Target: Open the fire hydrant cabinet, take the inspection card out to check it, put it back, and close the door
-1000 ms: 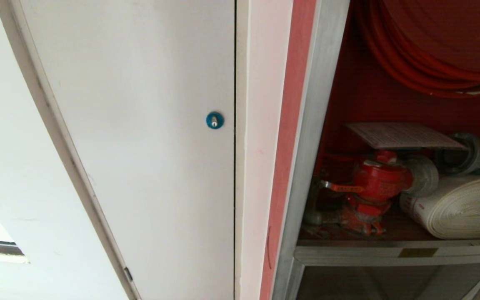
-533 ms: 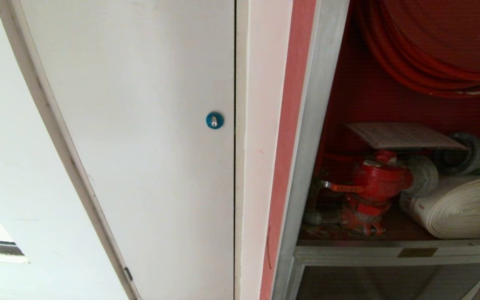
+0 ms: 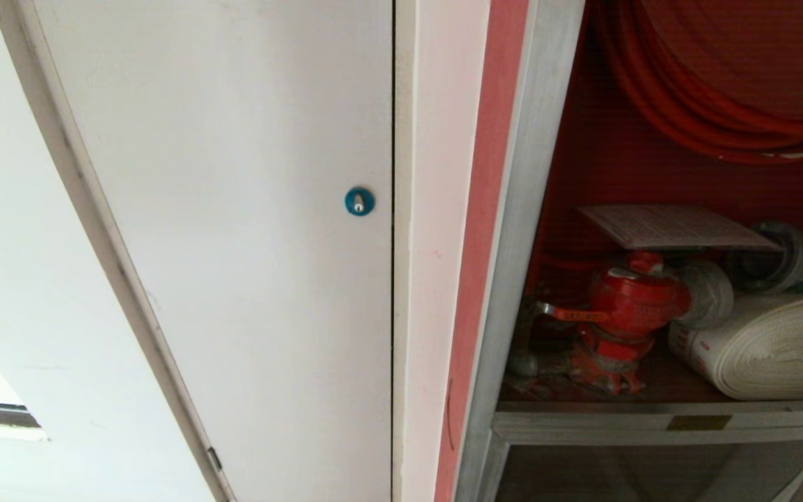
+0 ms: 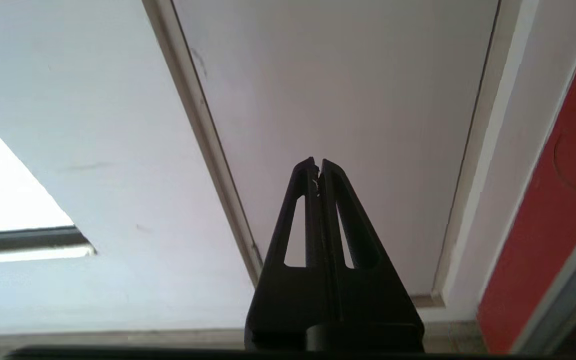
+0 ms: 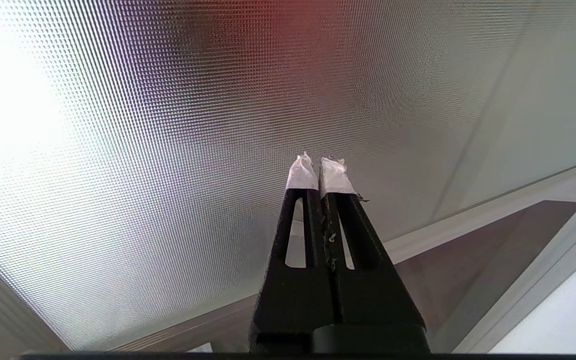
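Observation:
The fire hydrant cabinet stands open at the right of the head view, its red inside holding fire gear. The inspection card, white with fine print, lies flat on top of the red valve. A white rolled hose lies beside the valve, under the red hose reel. A white door shows in the head view. Neither arm does. My left gripper is shut and empty, facing a white door. My right gripper, with white-taped tips, is shut and empty before a dotted glass panel; I cannot tell which panel.
A plain white door with a round blue lock fills the left and middle of the head view. Below the cabinet shelf sits a lower dark glass panel. A silver frame bar crosses the right wrist view.

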Controlling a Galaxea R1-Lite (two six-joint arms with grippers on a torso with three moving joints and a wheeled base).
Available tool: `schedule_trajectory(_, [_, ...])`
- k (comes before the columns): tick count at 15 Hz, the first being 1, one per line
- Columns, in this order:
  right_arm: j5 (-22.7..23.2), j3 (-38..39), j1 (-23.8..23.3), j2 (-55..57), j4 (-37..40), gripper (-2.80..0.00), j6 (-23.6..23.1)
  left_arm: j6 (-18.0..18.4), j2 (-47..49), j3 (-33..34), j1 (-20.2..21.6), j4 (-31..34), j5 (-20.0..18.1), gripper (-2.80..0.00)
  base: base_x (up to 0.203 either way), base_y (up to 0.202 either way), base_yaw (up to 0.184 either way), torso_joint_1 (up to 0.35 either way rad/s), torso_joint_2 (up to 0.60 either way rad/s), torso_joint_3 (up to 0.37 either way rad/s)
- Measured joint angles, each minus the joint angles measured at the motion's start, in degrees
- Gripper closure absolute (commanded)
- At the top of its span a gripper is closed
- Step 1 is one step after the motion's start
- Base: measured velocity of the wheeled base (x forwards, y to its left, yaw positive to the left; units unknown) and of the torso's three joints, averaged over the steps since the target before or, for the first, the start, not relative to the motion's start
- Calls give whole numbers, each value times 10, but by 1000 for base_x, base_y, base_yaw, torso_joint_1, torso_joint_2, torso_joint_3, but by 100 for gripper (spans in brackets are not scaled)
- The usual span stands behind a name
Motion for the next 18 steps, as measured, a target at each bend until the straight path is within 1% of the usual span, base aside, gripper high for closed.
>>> schedule_trajectory(2, [0,0,0,0,0,0,0,-29,0,0,0,2,-1,0,0,0,0,0,0,0])
schedule_trajectory(4, [0,0,0,0,0,0,0,-42,0,0,0,2,-1,0,0,0,0,0,0,0])
schedule_trajectory(15, [0,0,0,0,0,0,0,-50,0,0,0,2,1,0,0,0,0,0,0,0])
schedule_trajectory(16, [0,0,0,0,0,0,0,-50,0,0,0,2,1,0,-51,0,6,9,5,2])
schedule_trajectory(18, [0,0,0,0,0,0,0,-50,0,0,0,2,1,0,-166,0,1,11,6,-3])
